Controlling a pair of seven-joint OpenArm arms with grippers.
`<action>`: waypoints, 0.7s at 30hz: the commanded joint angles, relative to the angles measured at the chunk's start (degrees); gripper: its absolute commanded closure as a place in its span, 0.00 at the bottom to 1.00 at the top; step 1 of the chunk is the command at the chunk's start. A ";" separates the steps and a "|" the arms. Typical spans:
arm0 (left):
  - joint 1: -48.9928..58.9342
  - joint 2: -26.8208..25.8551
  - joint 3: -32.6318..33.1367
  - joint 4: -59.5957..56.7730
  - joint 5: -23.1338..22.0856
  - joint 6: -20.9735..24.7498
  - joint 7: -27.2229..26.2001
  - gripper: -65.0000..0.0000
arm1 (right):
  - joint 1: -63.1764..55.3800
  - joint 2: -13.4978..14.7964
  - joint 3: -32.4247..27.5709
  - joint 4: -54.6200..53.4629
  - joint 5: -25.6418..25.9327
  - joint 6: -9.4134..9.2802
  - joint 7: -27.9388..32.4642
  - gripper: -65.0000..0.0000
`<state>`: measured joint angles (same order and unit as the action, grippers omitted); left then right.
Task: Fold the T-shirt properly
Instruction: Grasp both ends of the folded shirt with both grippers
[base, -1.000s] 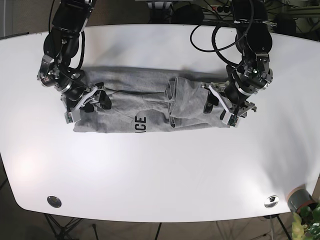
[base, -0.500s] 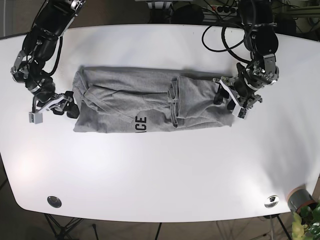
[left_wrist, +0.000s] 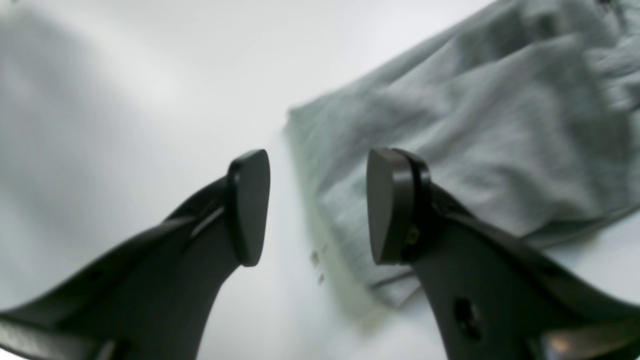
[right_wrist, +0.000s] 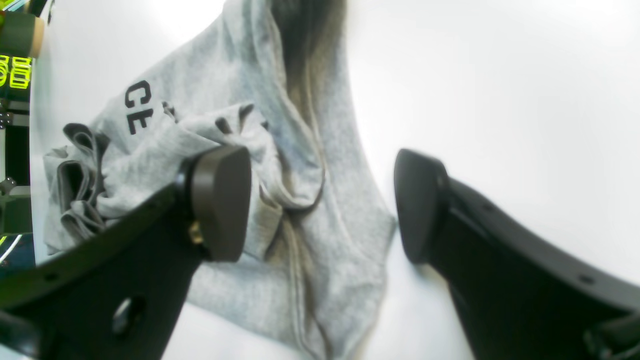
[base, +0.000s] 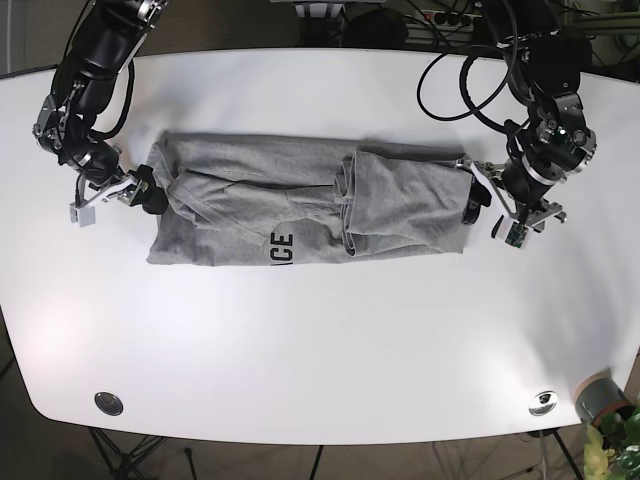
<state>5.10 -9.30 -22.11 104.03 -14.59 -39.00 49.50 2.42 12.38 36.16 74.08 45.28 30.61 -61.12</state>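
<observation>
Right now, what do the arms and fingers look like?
Both arms are black and jointed, with loose black cables looping above the left gripper. The right gripper carries pale bracket pieces. The fingers are matte black with flat, rounded, paddle-shaped pads; a small brass-coloured screw shows in the right wrist view.

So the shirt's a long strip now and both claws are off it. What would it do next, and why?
Probably bring the right gripper in to pinch its end of the T-shirt. Both grippers are open at the two short ends, the right gripper straddling that edge, and the shirt still lies as a long band on the table, needing another fold across.

Parted fingers (right_wrist: 220, 200) over grey T-shirt (right_wrist: 320, 150)
</observation>
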 joint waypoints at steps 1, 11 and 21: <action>-0.66 -0.94 -0.53 -2.45 -0.58 -0.69 -2.07 0.57 | 0.88 -0.29 -0.87 0.51 1.62 0.47 1.04 0.35; -0.49 -1.03 -0.27 -12.82 -0.22 -0.95 -8.57 0.57 | 0.18 -3.20 -7.99 0.42 1.62 0.03 1.12 0.35; -0.66 -1.03 0.00 -18.01 -0.22 -1.00 -10.51 0.57 | 0.27 -3.55 -8.07 0.42 1.54 -0.06 1.12 0.61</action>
<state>4.93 -9.76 -22.22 85.52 -14.20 -39.75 40.45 2.09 8.25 28.05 73.82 46.74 30.79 -59.27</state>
